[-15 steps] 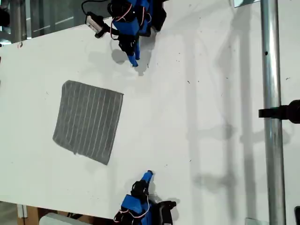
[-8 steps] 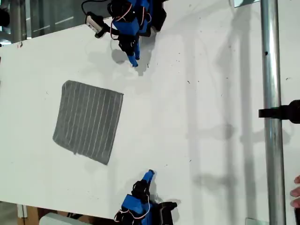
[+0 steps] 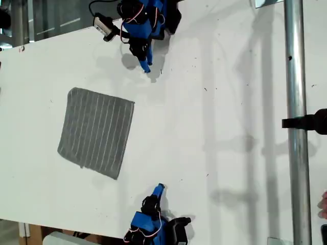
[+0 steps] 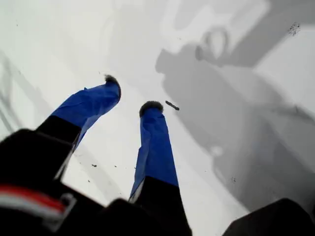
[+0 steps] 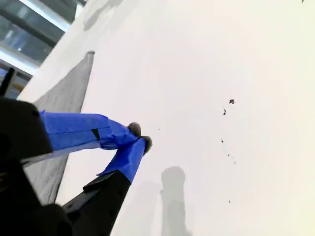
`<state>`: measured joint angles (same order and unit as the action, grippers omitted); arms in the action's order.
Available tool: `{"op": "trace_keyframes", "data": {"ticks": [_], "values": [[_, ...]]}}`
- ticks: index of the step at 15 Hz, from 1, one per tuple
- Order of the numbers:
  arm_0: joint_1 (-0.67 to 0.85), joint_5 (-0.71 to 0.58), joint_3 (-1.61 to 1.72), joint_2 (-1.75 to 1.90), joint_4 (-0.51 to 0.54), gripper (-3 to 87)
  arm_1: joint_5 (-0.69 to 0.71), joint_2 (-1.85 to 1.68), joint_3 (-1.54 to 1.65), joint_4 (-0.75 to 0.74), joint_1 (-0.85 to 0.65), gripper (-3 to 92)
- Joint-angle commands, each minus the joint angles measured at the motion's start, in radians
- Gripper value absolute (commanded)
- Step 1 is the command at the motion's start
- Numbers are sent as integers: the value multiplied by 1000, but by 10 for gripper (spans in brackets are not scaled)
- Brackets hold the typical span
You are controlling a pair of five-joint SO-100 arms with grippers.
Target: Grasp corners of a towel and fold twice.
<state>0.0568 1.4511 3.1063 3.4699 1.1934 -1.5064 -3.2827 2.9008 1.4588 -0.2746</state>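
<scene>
Towel [image 3: 96, 132] flat, untouched; my first gripper [image 4: 130, 98] slightly open, my second gripper [image 5: 139, 136] closed, both empty. Open wide, pinch corners.

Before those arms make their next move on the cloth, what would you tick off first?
1. The towel lies flat and unfolded on the table: ok.
2. All four corners are uncovered in the exterior view: ok.
3. My first pincer is open, ready to take a corner: ok.
4. My second pincer is open: not ok, its tips are together.
5. The pincers are at the towel: not ok, each wrist view shows bare table at the tips and nothing held.
6. A person's hand at the exterior view's right edge is far from the towel: ok.
</scene>
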Motion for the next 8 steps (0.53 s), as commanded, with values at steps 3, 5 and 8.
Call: {"op": "trace_keyframes", "data": {"ticks": [3,5,8], "values": [[-3,-9,3,8,-34,-29,14,-2,-11,6,5,143],[-3,2,9,8,-34,-29,14,-2,-11,6,5,143],[-5,20,11,8,-31,-29,14,-2,-11,6,5,143]]}}
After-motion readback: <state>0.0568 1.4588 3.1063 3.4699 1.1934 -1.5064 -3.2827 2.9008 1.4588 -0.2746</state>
